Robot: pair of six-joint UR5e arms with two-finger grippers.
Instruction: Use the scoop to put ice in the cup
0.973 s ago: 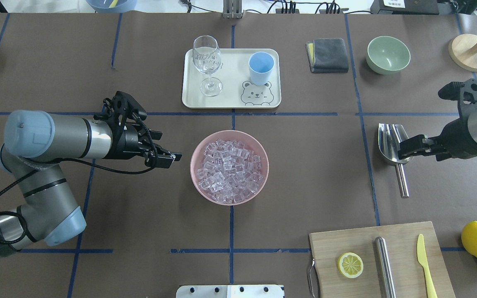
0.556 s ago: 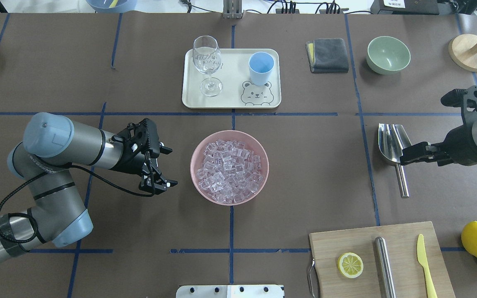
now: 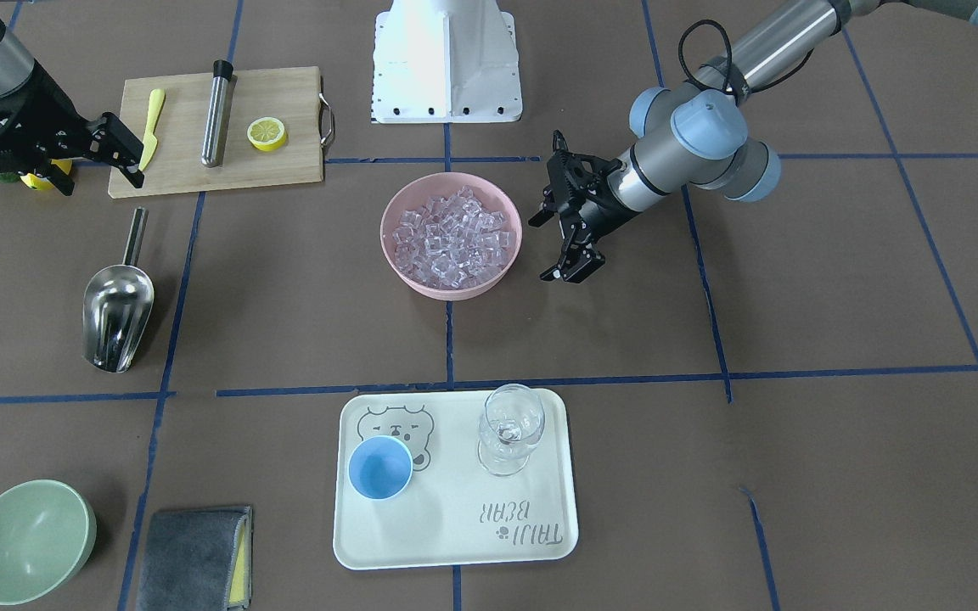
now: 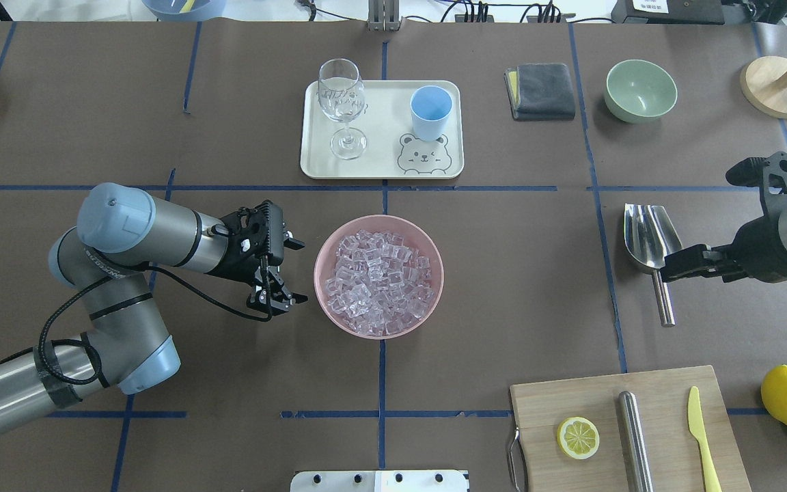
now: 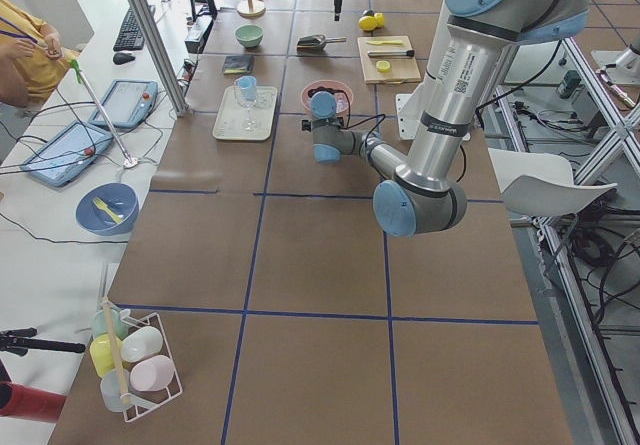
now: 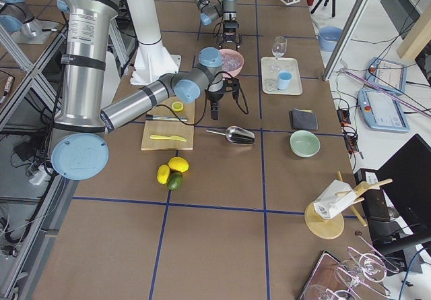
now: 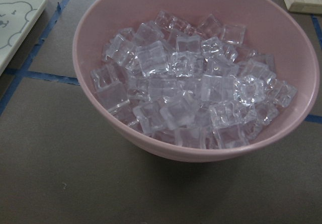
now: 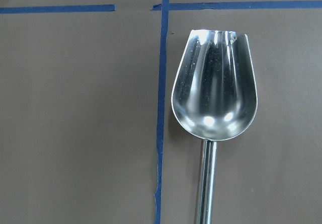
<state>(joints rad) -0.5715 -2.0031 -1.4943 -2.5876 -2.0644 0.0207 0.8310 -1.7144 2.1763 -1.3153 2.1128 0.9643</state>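
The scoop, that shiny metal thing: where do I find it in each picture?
Front-facing: scoop at left, under the board.
Overhead: scoop at right, above the board.
Exterior left: scoop tiny, far at top.
Exterior right: scoop at centre.
Left wrist: not in it.
Right wrist: scoop fills the middle.
Landmark: the wooden board, off the handle's end in all four room views.
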